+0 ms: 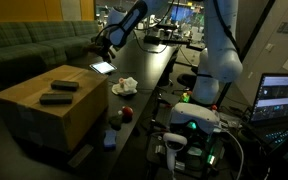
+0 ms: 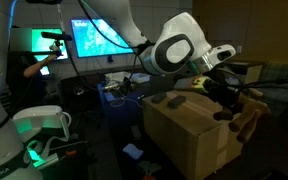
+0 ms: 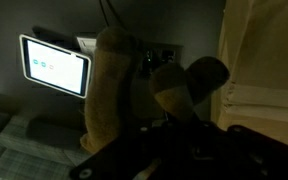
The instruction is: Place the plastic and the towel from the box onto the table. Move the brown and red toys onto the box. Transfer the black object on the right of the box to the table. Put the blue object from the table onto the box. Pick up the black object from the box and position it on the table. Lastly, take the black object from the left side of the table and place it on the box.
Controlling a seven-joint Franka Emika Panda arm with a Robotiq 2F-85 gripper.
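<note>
1. Brown toy point(image 3: 109, 85): it fills the middle of the wrist view, lumpy and upright, with a rounded part beside it.
2. Gripper point(image 1: 105, 46): the jaws are closed, and the brown toy appears to be clamped between them. The fingers are very dark in the wrist view, so the contact itself is hard to make out.
3. Where the toy is: it is held in the air. In the wrist view a small device with a lit screen point(image 3: 54, 65) lies to one side and the tan wall of the box point(image 3: 254, 60) is on the other.
4. Box point(image 1: 24, 97): in an exterior view it stands on the table point(image 1: 156, 62). Two flat black objects lie on its top, one point(image 1: 64, 86) just beyond the other point(image 1: 56, 99), and they are apart.
5. In the same view the gripper hangs past the far end of the box, just above the lit device point(image 1: 102, 68) (which rests on the table).
6. A white crumpled bundle point(image 1: 124, 87) lies on the table near the box's far corner.
7. Red toy point(image 1: 127, 113): small and round, it sits on the table, nearer the camera than the bundle and well apart from the gripper.
8. The white arm point(image 2: 174, 50) reaches over the box point(image 2: 184, 135) in an exterior view.
</note>
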